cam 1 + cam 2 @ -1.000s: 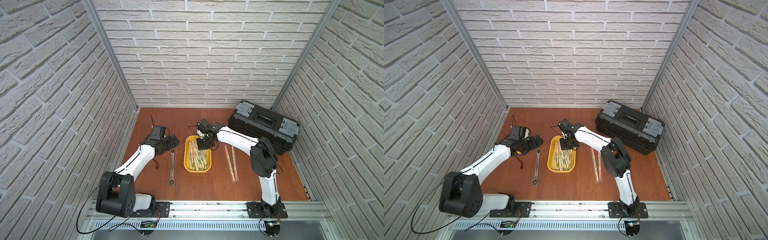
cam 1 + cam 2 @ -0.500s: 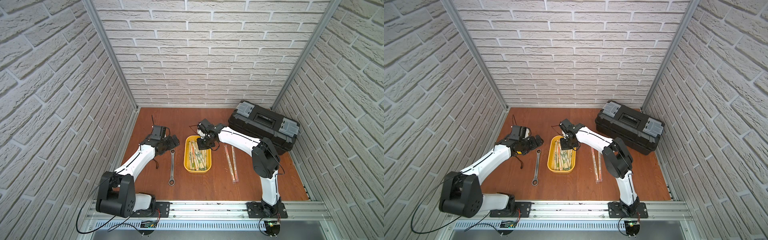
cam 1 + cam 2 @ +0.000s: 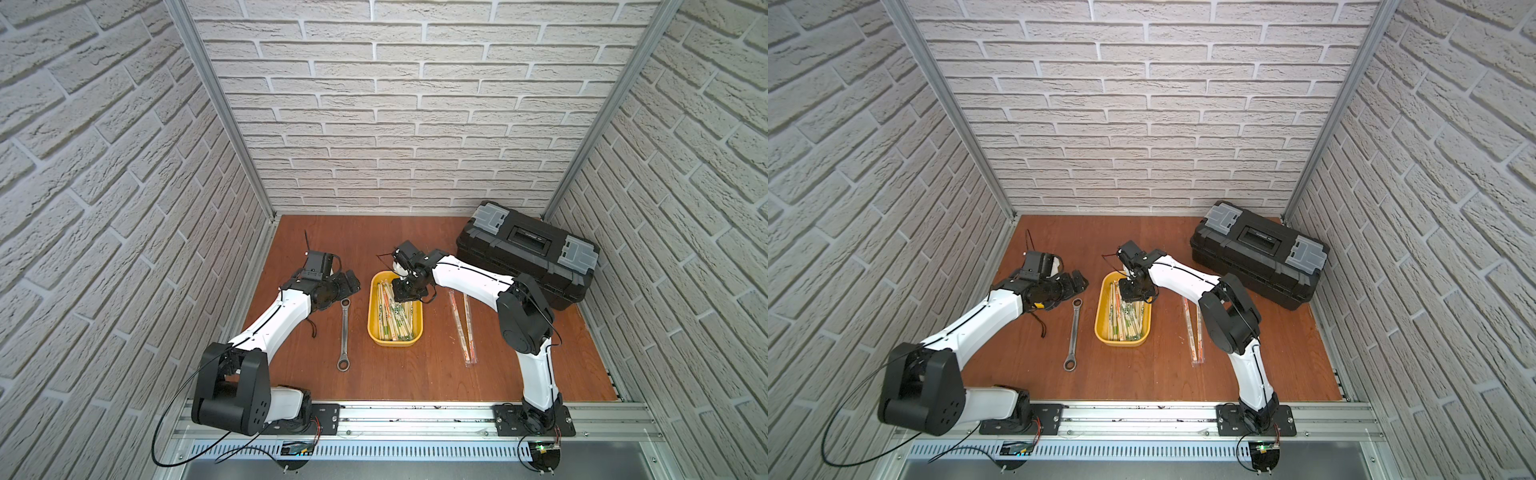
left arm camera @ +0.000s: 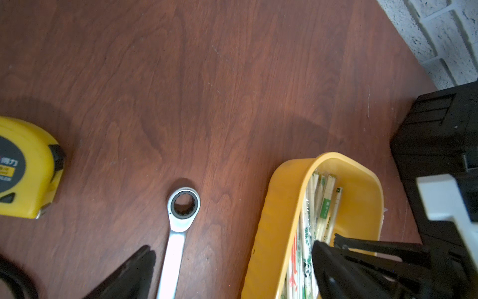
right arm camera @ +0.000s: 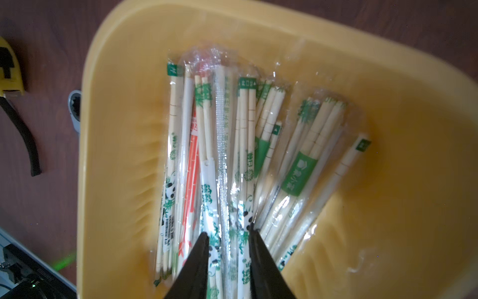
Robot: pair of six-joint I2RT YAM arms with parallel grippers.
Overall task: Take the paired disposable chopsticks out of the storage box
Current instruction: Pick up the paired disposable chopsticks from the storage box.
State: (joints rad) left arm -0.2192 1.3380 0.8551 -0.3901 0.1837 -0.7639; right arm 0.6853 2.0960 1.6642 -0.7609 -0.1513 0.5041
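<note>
The yellow storage box (image 3: 373, 328) (image 3: 1100, 322) lies mid-table with several paired disposable chopsticks (image 3: 395, 316) (image 3: 1127, 318) (image 5: 245, 129) in printed clear sleeves inside. My right gripper (image 3: 405, 293) (image 3: 1133, 293) (image 5: 227, 230) points down into the box's far end. Its jaws stand a little apart, astride a panda-print sleeve on the pile. My left gripper (image 3: 349, 286) (image 3: 1077, 282) (image 4: 232, 248) hangs wide open, holding nothing, between the wrench head and the box's left rim (image 4: 279, 207). Two more sleeved pairs (image 3: 463, 328) (image 3: 1196, 332) lie on the table right of the box.
A silver wrench (image 3: 344, 332) (image 3: 1074, 332) (image 4: 181, 214) lies left of the box. A yellow tape measure (image 4: 25, 168) (image 5: 7, 70) sits under the left arm. The black toolbox (image 3: 528, 253) (image 3: 1258, 257) stands at the back right. Brick walls enclose the table.
The right gripper's jaws have parted from shut to slightly apart over the pile in the box. The left arm has not moved.
</note>
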